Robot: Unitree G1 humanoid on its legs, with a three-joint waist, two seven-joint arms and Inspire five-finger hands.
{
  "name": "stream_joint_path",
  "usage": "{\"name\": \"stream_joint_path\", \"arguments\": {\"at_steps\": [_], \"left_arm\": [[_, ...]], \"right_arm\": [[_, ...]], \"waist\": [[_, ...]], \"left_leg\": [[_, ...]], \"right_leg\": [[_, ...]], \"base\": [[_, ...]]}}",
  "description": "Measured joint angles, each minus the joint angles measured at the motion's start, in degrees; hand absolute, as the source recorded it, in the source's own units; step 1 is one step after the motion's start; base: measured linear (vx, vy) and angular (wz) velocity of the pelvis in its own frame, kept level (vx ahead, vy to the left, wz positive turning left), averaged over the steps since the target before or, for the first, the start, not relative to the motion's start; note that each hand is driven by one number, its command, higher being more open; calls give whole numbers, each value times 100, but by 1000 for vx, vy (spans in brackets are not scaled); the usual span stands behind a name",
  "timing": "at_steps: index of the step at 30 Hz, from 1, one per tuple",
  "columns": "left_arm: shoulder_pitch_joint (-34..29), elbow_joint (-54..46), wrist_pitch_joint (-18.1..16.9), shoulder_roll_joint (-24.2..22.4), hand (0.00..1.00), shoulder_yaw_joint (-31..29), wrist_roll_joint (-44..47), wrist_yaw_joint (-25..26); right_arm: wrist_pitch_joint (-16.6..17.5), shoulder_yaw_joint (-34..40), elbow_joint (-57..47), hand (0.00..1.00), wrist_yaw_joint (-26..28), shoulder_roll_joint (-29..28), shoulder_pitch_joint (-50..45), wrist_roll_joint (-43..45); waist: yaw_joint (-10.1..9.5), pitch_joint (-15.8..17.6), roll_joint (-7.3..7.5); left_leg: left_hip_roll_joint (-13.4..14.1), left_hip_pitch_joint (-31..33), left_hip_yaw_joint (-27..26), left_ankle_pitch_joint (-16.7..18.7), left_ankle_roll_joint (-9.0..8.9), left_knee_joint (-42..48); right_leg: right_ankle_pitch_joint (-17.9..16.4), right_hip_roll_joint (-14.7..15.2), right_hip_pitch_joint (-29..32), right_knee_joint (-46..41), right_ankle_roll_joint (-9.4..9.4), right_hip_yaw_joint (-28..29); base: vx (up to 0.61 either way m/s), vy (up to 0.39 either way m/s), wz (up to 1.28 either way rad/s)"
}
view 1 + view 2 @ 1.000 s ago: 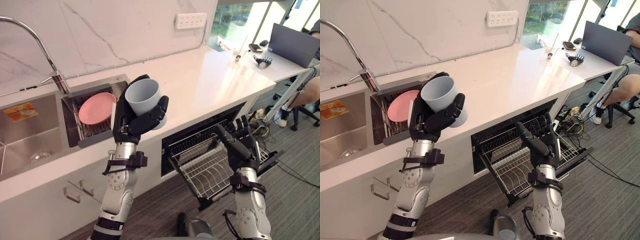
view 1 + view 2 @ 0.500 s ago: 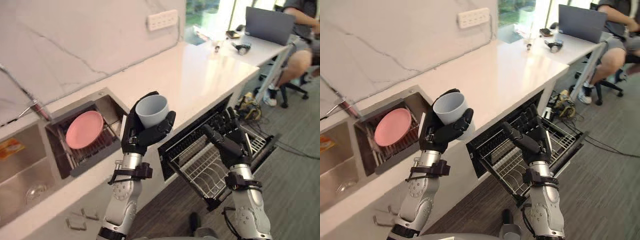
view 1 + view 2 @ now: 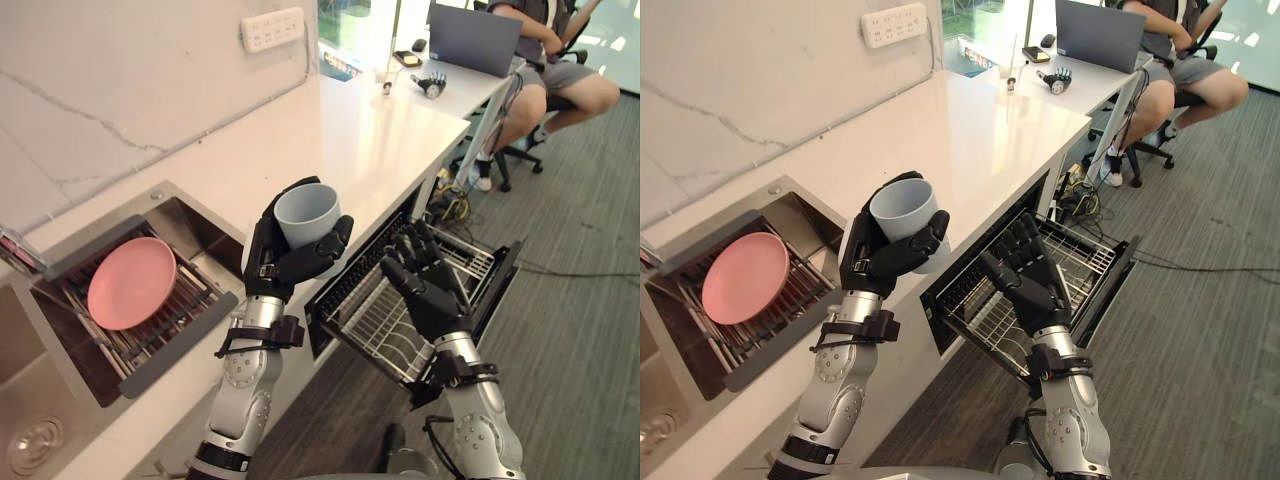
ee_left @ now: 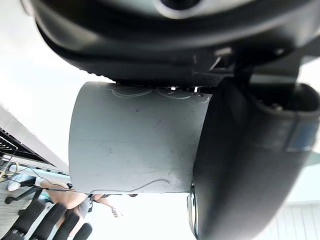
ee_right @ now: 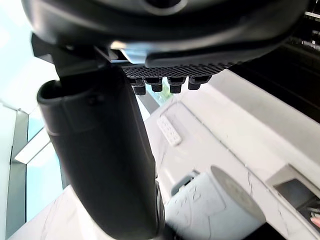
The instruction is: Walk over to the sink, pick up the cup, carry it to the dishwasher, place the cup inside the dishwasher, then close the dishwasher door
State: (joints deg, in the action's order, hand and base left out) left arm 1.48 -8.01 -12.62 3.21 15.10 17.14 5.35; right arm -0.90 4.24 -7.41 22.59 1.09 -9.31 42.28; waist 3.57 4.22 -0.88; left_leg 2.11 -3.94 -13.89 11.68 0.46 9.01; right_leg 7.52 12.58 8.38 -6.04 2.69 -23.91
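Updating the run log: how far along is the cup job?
Done: cup picked up, left hand curled round it. In hand: the carry; it is held beside the open dishwasher. Right hand open by the rack. Left: put cup in, shut the dishwasher.

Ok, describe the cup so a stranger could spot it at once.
Start at the long white counter above the open dishwasher. Before its edge the left hand holds the cup, mouth upward. It is pale grey-blue, unlike the flat pink plate further left.
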Motion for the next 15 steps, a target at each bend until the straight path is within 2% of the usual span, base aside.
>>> {"name": "stream_joint_path", "arguments": {"at_steps": [3, 8, 10, 15], "left_arm": [[59, 204, -6, 71, 0, -58, -663, 12], [143, 214, -6, 208, 0, -336, -1410, 65], [184, 231, -6, 294, 0, -358, -1652, 54], [335, 445, -9, 355, 0, -322, -2179, 25]], "right_arm": [[-75, -1, 17, 100, 272, 364, 174, 526], [-483, 54, 22, 100, 374, 571, 458, 985], [-667, 48, 22, 100, 387, 591, 459, 1011], [-744, 42, 21, 100, 361, 718, 508, 880]], "waist": [[-138, -1, 1], [-140, 3, 30], [-140, 6, 37], [-135, 5, 54]], "left_leg": [[11, 5, 40, 2, -8, -10], [-34, 94, 29, 13, -9, 62], [-30, 130, 37, 41, -9, 101], [-29, 155, 69, 55, -10, 141]], "right_leg": [[144, -87, -185, 391, 98, -15], [527, -169, -415, 1047, 98, -30], [551, -175, -429, 1088, 98, -36], [559, -169, -441, 1088, 98, -59]], "base": [[7, -39, 13], [-29, 5, -1], [-41, 10, 2], [-13, 3, 2]]}}
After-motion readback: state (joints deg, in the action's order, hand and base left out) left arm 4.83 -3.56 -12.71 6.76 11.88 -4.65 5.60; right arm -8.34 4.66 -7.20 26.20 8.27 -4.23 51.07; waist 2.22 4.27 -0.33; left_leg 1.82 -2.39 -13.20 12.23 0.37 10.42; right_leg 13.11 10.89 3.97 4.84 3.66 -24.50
